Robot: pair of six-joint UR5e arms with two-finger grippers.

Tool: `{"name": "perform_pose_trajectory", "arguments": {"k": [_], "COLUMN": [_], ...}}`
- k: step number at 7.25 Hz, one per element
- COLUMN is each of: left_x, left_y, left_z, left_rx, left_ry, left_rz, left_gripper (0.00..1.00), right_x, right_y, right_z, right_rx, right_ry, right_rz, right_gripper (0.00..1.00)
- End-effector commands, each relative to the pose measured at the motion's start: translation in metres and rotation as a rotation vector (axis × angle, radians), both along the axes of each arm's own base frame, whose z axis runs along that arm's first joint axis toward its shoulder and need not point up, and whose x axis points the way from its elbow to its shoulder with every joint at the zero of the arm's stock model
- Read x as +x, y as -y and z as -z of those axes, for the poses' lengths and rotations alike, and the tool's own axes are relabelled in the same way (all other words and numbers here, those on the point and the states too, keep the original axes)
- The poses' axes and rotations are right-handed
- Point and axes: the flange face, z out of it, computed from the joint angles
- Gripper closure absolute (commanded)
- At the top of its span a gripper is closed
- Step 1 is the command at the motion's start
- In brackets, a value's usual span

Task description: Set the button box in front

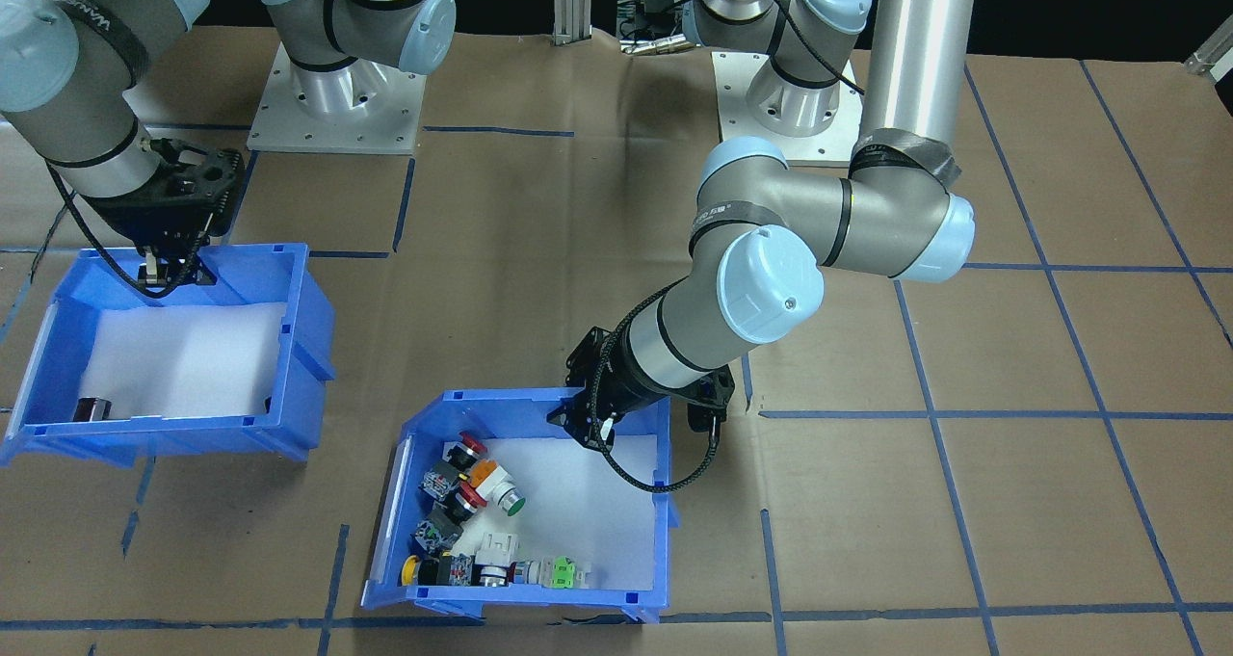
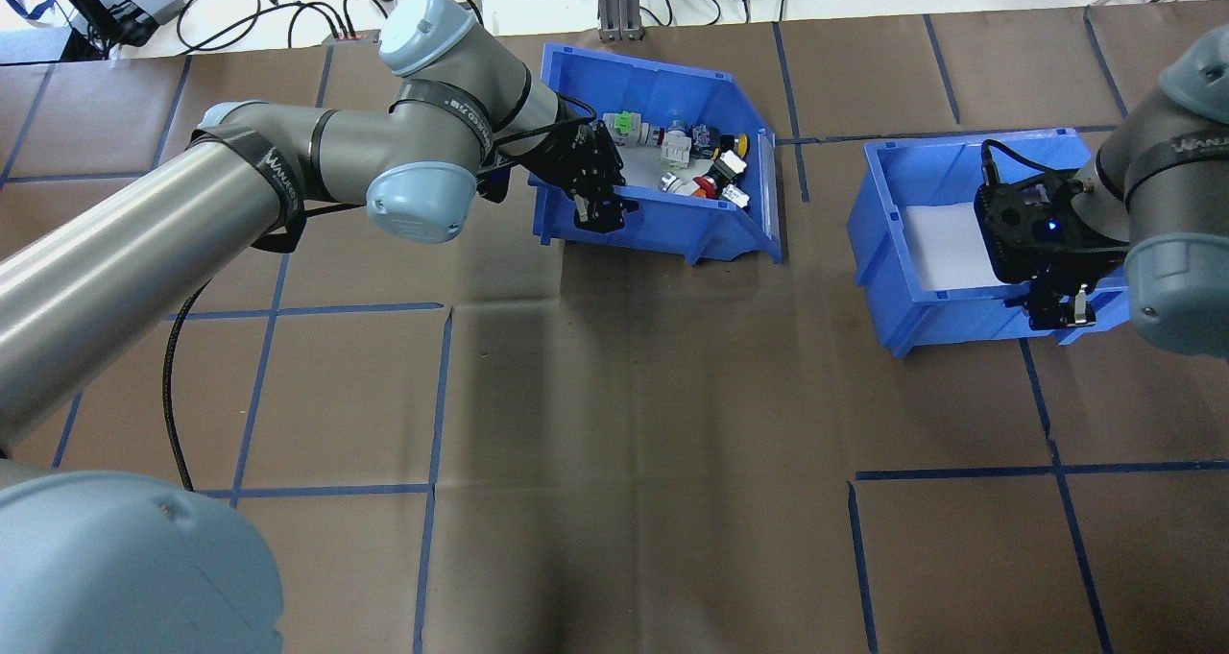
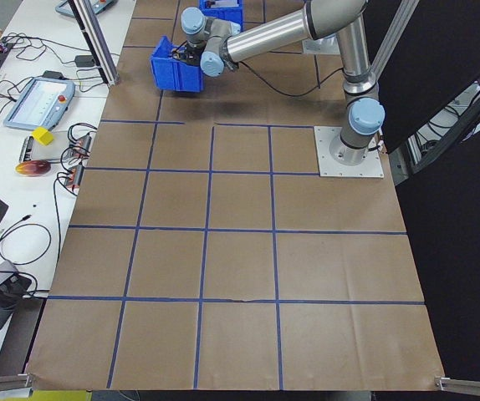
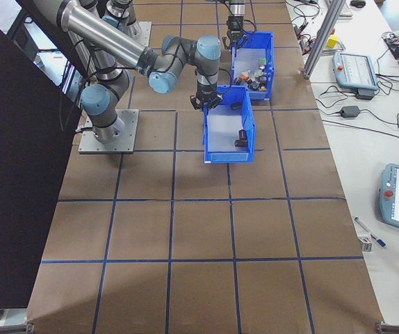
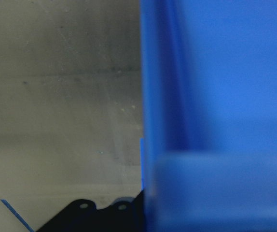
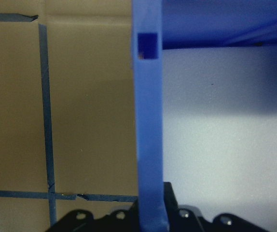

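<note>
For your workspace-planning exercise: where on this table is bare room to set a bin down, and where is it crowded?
Bare brown paper fills the near half, robot side of both bins. A narrower gap separates the button box from the second blue bin. Crowded: both rear walls, where left gripper and right gripper sit.

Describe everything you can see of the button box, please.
The button box is a blue plastic bin with a white liner. Push-button switches with red, orange, green and yellow caps lie along one side. It appears to rest on the brown paper-covered table. The left tool straddles its back wall, seemingly gripping it.
</note>
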Motion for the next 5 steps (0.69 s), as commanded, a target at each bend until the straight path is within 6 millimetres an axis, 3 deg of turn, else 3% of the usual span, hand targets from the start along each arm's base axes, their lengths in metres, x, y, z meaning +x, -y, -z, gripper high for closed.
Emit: {"name": "perform_pose_trajectory", "arguments": {"k": [1, 2, 3, 5], "left_x": [0.001, 0.001, 0.002, 0.004], "left_y": [0.001, 0.001, 0.000, -0.017], "left_z": [0.005, 0.005, -0.001, -0.050], "left_rx": [0.005, -0.008, -0.014, -0.036], "left_ry": [0.006, 0.006, 0.009, 0.017], "left_rz": [0.005, 0.026, 0.030, 0.041], "left_gripper": [0.32, 0.17, 0.13, 0.13], "right_x": [0.001, 0.003, 0.004, 0.013], "right_y": [-0.005, -0.009, -0.014, -0.039], "right_z": [0.000, -0.003, -0.007, -0.015], "right_rx": [0.009, 0.015, 0.022, 0.040], "right_ry": [0.000, 0.001, 0.000, 0.003], "right_rz": [0.002, 0.002, 0.002, 0.005], "right_gripper": [0.90, 0.90, 0.90, 0.90]}}
